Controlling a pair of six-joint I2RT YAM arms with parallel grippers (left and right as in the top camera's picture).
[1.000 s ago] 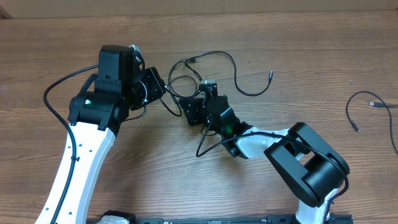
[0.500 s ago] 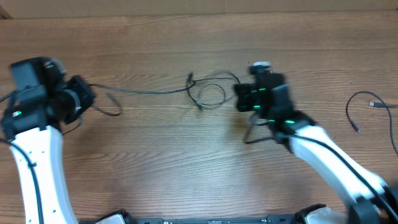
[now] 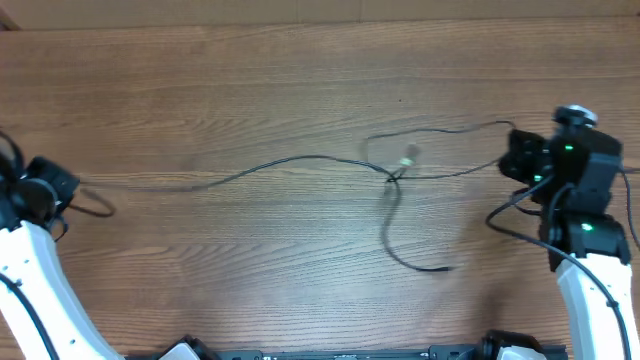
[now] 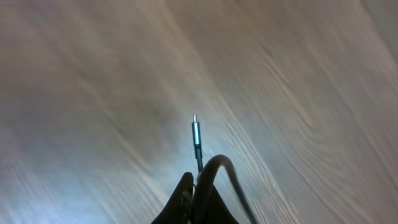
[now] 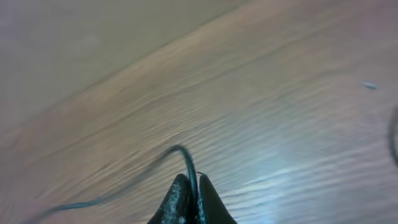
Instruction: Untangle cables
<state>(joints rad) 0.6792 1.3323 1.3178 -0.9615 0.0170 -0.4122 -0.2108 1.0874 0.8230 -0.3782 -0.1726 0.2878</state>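
In left wrist view only — cable [image 4: 217,159], silver plug [image 4: 195,133].

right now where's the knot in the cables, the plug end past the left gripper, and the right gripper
knot [image 3: 393,177]: overhead view, on the tangled crossing itself.
plug end [image 4: 196,134]: left wrist view, on its silver barrel.
right gripper [image 5: 190,183]: right wrist view, between its closed fingertips.

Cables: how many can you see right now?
2. The left cable runs from the left gripper to the mid-table knot; the right cable from the knot to the right gripper. More may hide under the right arm.
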